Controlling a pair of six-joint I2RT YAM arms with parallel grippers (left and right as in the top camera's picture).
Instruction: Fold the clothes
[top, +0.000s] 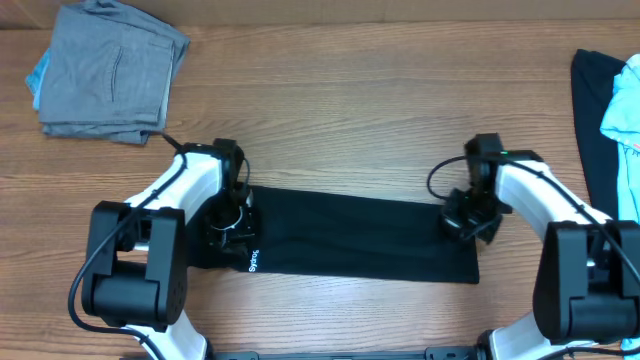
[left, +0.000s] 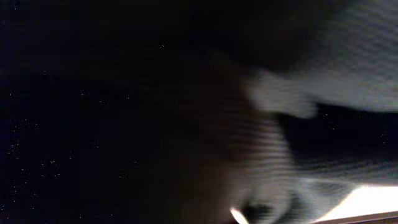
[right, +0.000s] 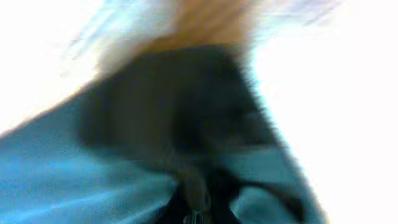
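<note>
The black shirt (top: 350, 235) lies on the wooden table as a long folded strip, with small white lettering near its left end. My left gripper (top: 230, 222) is down on the strip's left end and my right gripper (top: 468, 222) on its right end. Each is shut on a pinch of the cloth. The left wrist view is blurred and almost filled by dark fabric (left: 93, 112). Bunched fabric (right: 74, 180), tinted blue, fills the blurred right wrist view close to the jaws. The fingertips themselves are hidden in both wrist views.
A folded grey garment (top: 110, 70) sits on a light blue one at the back left corner. More clothes, black (top: 595, 130) and light blue (top: 625, 105), lie at the right edge. Bare wood (top: 350, 110) stretches behind the shirt.
</note>
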